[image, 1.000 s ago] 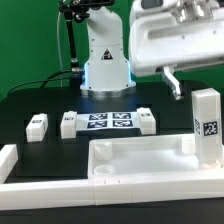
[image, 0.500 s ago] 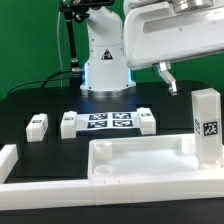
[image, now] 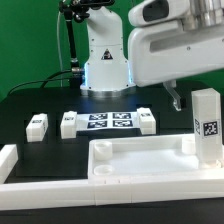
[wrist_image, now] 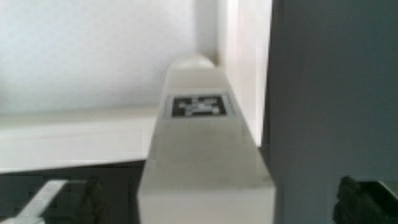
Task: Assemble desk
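Prep for leg (image: 206, 125) grab, frame right.
End effector (image: 178, 98) apart, empty; leg prob stiff, light, slick; pinch flat sides nr top.

We're in a robotics lab, no doubt about it. A plain green backdrop (image: 30, 40) hangs behind a matte black table (image: 50, 150), and the white base of a robot arm (image: 108, 55) stands at the table's far edge. Cables (image: 45, 81) trail off toward the exterior view's left. The marker board (image: 108, 122) lies flat mid-table with its tags face up, and low white border bars (image: 100, 198) fence the near edge. Even the upright white leg (image: 207, 125) wears a printed tag.
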Motion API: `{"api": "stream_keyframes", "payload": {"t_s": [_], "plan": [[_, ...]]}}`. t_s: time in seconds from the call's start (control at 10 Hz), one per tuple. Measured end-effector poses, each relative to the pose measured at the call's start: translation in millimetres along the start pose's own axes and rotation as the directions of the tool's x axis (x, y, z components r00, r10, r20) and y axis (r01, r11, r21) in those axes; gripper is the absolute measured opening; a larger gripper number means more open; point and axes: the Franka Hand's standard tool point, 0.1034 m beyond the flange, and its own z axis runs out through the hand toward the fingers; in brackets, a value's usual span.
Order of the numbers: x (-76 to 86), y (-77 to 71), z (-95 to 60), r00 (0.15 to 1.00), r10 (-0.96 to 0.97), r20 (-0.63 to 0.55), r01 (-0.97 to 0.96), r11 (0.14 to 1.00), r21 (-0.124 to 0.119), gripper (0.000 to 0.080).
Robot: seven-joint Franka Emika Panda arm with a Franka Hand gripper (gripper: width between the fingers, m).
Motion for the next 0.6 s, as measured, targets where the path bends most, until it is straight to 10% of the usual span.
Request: {"api": "stream_keyframes", "payload": {"t_s": [0.3,0.5,0.6], "plan": [[0.8,1.5,0.8,1.0,0.028,-0.008,-0.028,1.0,-0.001,0.0622],[0.9,2.6,0.8,0.998,0.069,-0.008,-0.069,0.998,-0.002,0.0288],[1.0,3.4,0.8,0.991,0.135,-0.008,-0.135,0.991,-0.002,0.0289]]}}
